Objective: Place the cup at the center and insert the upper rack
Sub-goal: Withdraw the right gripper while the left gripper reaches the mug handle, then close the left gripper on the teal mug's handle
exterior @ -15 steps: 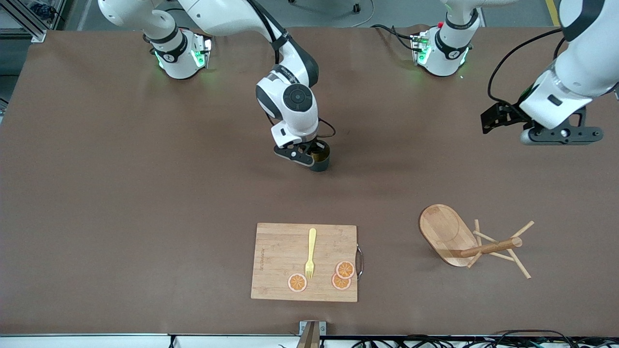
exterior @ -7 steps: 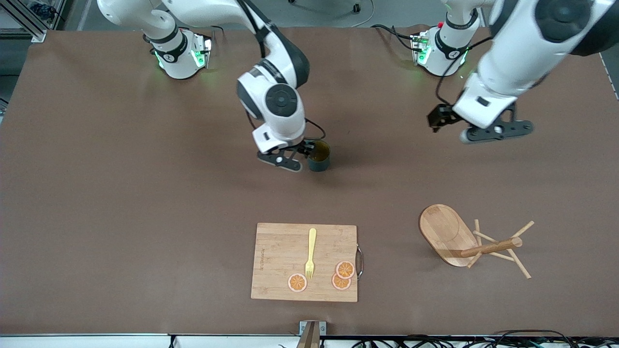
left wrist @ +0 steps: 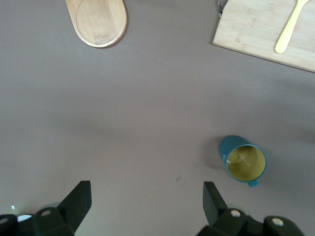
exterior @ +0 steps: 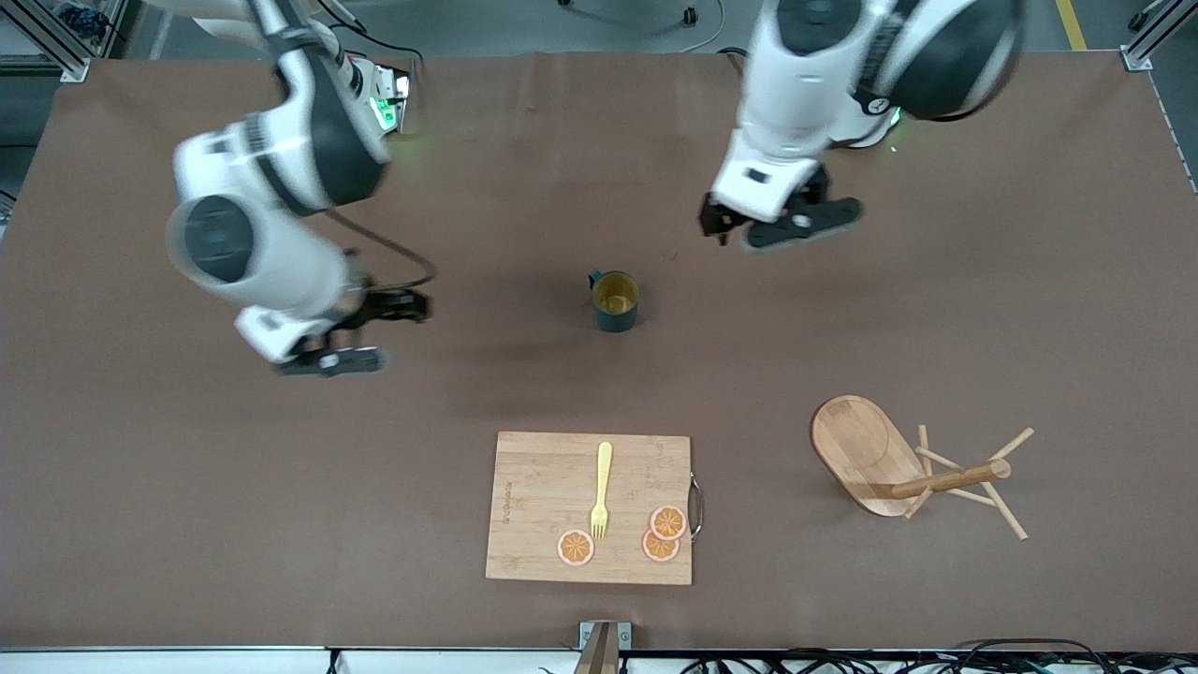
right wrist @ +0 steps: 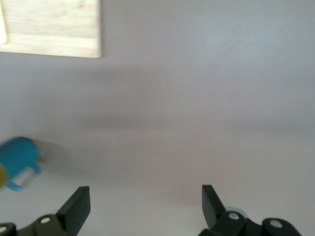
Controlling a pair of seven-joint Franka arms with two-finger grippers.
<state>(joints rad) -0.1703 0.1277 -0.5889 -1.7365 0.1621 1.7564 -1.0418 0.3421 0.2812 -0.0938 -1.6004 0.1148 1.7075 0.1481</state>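
The cup (exterior: 615, 300) stands upright at the bench's (exterior: 187, 515) centre, both end effectors (exterior: 781, 220) (exterior: 348, 332) spread and empty, while the mug tree (exterior: 913, 468), standing at its four o'clock, awaits insertion.

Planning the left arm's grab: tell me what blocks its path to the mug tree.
Nothing visible does. The left end effector hangs open over bare table; the upper rack stands upright, apart from the cup.

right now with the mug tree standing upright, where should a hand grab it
Grip the round post of the mug tree, coming from the side. It stands upright, oval base flat on the table, post rising from it; the thin pegs splay around its end, so close between base and pegs.
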